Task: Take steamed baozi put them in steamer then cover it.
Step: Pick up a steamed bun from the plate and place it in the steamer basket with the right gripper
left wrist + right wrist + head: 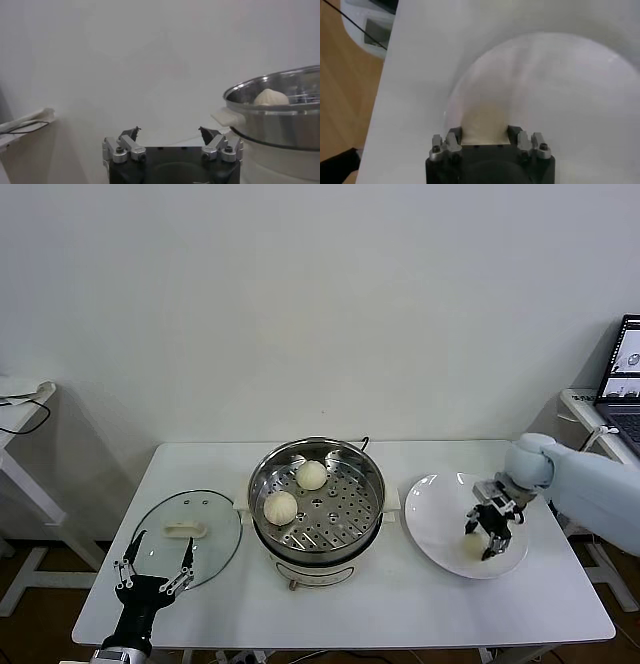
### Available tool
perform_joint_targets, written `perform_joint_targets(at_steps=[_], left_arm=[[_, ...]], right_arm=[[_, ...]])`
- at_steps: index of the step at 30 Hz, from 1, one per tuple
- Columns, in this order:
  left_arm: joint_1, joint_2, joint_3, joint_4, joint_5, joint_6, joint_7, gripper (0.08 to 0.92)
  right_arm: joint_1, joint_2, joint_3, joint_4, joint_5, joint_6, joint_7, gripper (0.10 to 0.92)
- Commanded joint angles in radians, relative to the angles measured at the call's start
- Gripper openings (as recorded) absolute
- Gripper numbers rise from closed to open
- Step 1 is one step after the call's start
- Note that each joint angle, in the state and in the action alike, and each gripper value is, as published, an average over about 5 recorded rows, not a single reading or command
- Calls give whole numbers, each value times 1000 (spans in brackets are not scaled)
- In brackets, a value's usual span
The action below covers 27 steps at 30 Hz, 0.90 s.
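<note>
The steamer (374, 484) stands mid-table with two baozi on its perforated tray, one at the back (311, 475) and one at the front left (281, 507). My right gripper (488, 536) is down on the white plate (435, 504), shut on a third baozi (473, 546). In the right wrist view this baozi (484, 120) fills the gap of the right gripper (484, 134). The cover (215, 534) lies flat left of the steamer. My left gripper (166, 542) is open and empty at the cover's front edge. It also shows open in the left wrist view (169, 131). A fourth baozi is not in view.
A laptop (625, 374) sits on a side table at the far right. Another side table with cables (25, 409) is at the left. In the left wrist view the steamer (280, 120) with a baozi (271, 97) stands close by.
</note>
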Motion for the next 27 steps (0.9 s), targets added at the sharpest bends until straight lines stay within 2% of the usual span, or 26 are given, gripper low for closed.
perform_joint_targets(at_steps=[1,5,10,17,27], left_arm=[[0,1,6,-2,1,1,-1,823],[-1,2,11,-6,1,1,-2,823],[-1,3,16,-8,1,1,-2,823],[1,3,19,-17,2,0,-3,823],[0,2,12,-15,1,-3,-4,823]], right_arm=[[344,70,-121,123,23,175,-11,627],[473,158,-112,230,-52,333,-1,628],[550,286,-106,329,-61,421,32,628],[516,418,-101,382,-127,532,80,629],[340,485,-108,393,-269,634,93,647]])
